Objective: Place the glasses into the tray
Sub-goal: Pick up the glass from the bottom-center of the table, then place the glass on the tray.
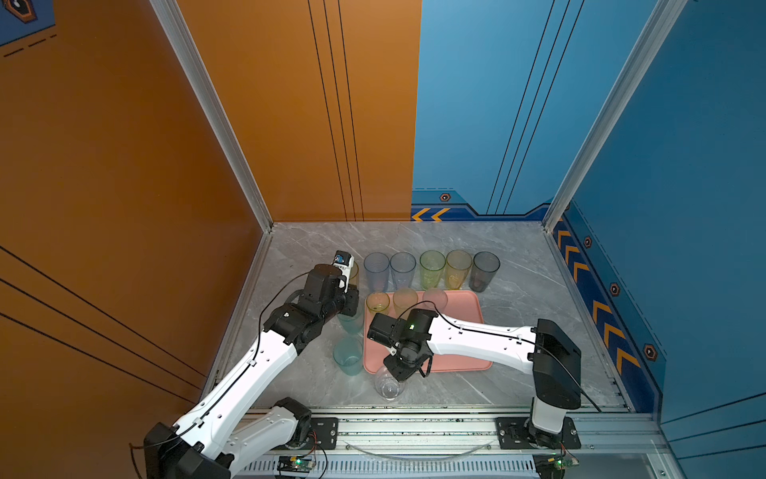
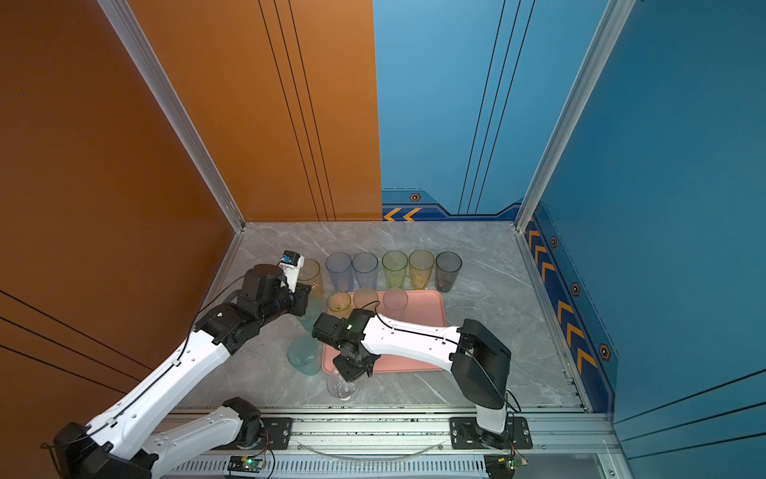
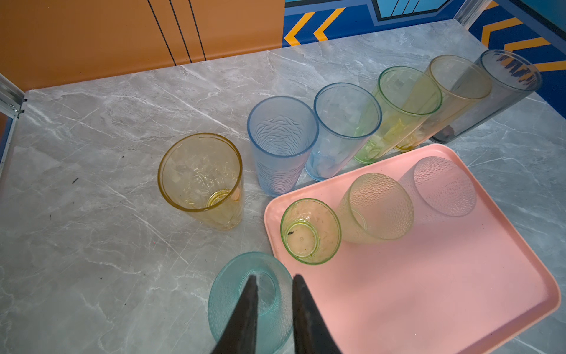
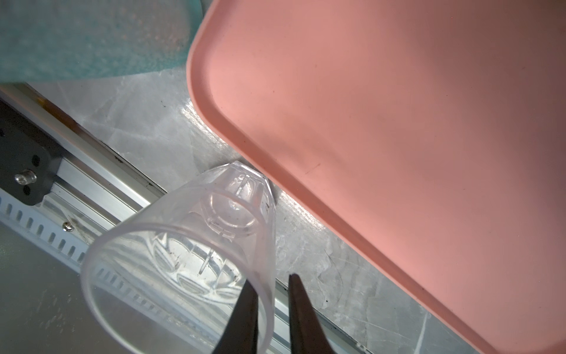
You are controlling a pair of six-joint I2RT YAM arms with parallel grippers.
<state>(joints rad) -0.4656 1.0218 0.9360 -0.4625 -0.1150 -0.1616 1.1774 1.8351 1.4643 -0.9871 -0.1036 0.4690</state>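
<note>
Left fingers [image 3: 245, 312] hover narrowly parted over a teal glass [image 3: 226, 294], while right fingers [image 4: 301, 312] narrowly straddle the clear glass [image 4: 171, 245] wall, grip uncertain.

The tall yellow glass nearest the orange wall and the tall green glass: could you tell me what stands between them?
The rippled blue glass and the smooth blue glass stand there, clearest in the left wrist view.

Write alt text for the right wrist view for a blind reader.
The right gripper straddles the wall of a clear tumbler, one finger inside, one outside. The tumbler is just off the rim of the pink tray, over the grey table; a teal tumbler is partly in view.
</note>
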